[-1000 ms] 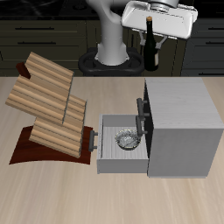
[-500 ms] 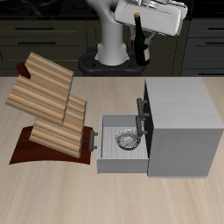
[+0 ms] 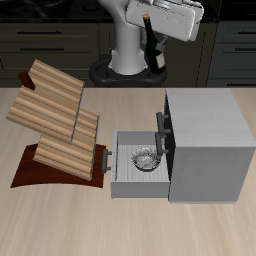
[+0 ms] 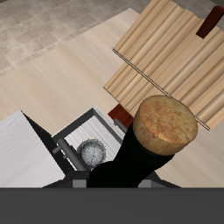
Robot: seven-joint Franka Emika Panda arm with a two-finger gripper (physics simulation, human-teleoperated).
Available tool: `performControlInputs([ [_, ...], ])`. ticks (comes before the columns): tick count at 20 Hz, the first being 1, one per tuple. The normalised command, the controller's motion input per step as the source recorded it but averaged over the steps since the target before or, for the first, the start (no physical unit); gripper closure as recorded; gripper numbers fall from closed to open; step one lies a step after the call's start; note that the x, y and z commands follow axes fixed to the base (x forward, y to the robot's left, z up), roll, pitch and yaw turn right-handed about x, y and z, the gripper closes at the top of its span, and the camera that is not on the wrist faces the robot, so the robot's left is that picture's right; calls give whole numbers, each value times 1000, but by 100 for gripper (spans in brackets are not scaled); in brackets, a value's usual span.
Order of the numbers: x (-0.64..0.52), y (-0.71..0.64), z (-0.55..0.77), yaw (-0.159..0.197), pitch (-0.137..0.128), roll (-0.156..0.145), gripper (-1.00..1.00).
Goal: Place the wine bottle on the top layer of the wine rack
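While the grey drawer cabinet (image 3: 205, 140) with its open drawer (image 3: 137, 165) sits nearest the table's front edge, we see the light-brown slatted wooden wine rack (image 3: 55, 120) beside it. Farther back, high above the table, our gripper (image 3: 160, 22) is closed around the slim dark glass wine bottle (image 3: 152, 45). Hanging tilted, it could slip or strike the top layer (image 3: 55, 80) during the swing across.

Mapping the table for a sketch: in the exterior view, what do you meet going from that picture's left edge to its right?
Wine rack → open drawer with a bowl → grey cabinet.
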Motion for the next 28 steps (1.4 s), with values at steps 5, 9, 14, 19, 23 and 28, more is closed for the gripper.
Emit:
performControlInputs([
  [5, 35, -255, -40, -169, 21, 15, 100],
  [9, 199, -238, 131, -100, 1, 9, 100],
  [14, 172, -236, 119, -104, -13, -46, 100],
  [19, 139, -79, -5, -110, 14, -11, 100],
  [23, 147, -31, -47, -26, 2, -26, 100],
  [28, 254, -243, 23, -57, 12, -63, 100],
])
